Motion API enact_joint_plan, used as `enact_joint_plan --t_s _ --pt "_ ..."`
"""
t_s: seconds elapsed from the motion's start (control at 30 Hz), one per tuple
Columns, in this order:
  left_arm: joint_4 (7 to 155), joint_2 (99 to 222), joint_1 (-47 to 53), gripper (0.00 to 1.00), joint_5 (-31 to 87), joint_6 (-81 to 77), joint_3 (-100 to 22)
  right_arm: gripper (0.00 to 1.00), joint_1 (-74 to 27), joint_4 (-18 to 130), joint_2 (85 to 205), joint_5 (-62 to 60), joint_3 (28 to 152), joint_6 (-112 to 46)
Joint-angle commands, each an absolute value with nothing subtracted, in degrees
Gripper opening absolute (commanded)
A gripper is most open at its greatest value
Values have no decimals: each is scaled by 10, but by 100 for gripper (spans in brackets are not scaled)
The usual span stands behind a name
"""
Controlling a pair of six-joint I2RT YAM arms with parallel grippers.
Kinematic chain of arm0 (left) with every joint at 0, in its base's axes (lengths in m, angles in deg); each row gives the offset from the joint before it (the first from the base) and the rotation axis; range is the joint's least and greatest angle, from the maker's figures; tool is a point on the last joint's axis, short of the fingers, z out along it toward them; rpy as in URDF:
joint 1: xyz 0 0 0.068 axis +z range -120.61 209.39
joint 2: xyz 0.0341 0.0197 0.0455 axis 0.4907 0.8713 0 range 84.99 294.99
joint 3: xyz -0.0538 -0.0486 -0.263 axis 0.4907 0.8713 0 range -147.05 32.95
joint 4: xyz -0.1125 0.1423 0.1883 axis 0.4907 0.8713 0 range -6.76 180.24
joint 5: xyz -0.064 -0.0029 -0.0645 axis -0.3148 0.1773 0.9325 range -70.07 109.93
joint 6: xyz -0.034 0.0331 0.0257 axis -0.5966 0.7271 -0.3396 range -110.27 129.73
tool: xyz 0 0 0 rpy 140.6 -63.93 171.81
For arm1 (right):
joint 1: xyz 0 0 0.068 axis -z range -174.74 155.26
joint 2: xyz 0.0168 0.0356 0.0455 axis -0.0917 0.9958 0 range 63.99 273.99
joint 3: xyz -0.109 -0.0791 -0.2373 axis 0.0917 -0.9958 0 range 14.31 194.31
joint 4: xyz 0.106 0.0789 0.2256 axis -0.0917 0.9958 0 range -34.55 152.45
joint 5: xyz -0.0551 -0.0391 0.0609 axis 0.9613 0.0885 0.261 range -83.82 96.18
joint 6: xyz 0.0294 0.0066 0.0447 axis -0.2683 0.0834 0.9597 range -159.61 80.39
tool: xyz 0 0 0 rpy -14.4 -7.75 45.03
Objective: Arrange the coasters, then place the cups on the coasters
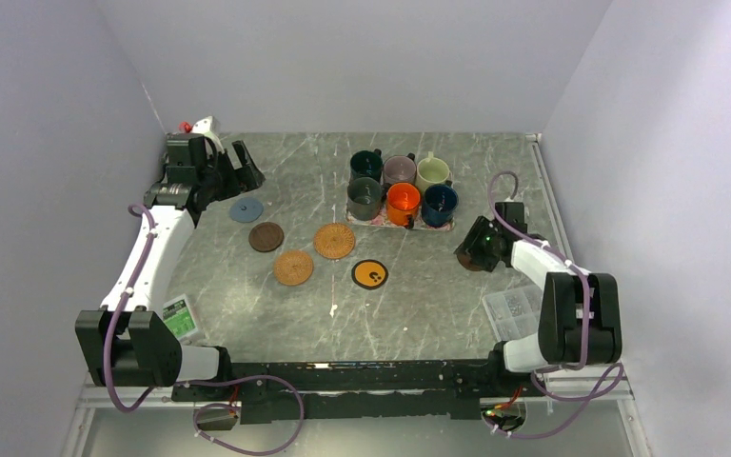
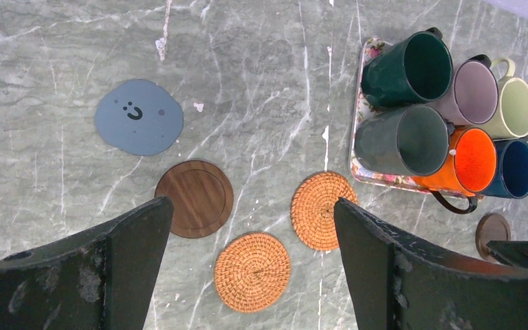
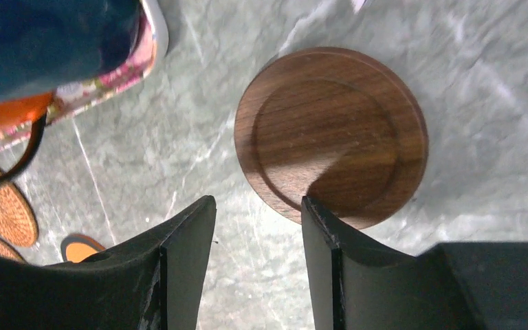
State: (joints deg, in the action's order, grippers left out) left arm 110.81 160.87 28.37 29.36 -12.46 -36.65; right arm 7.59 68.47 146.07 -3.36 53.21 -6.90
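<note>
1 smooth round wood coaster [image 3: 330,130] lies flat, R of floral mat [image 3: 120,69], marble counter [image 3: 488,103] showing round its rim; right tool [image 3: 258,203] parted, empty; left tool [image 2: 252,201] released wide.

- We note the left gripper [image 2: 251,206] with its fingers spread wide and nothing between them.
- Grey-blue coaster [image 2: 139,117] sits far left, with a dark brown coaster [image 2: 194,199] just nearer and to its right.
- Two tan woven coasters [image 2: 251,272] [image 2: 322,210] lie further right, close together but apart.
- Floral mat [image 2: 357,148] at far right carries six cups, packed together:
  - far row: dark green cup [image 2: 409,69], mauve cup [image 2: 474,91], cream cup [image 2: 515,106]
  - near row: dark grey cup [image 2: 402,141], orange cup [image 2: 471,159], navy cup [image 2: 515,168]
- Second brown coaster [image 2: 491,230] lies nearer than the mat and is partly hidden.
</note>
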Motion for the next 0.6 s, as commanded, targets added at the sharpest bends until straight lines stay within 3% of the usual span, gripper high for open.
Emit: enact_joint_plan --t_s 0.0,0.57 --pt "1091 1591 280 94 308 -131 -370 54 49 758 1436 -33 514 -52" --pt "1092 1591 276 94 301 -128 -369 55 -142 822 1411 -23 486 27"
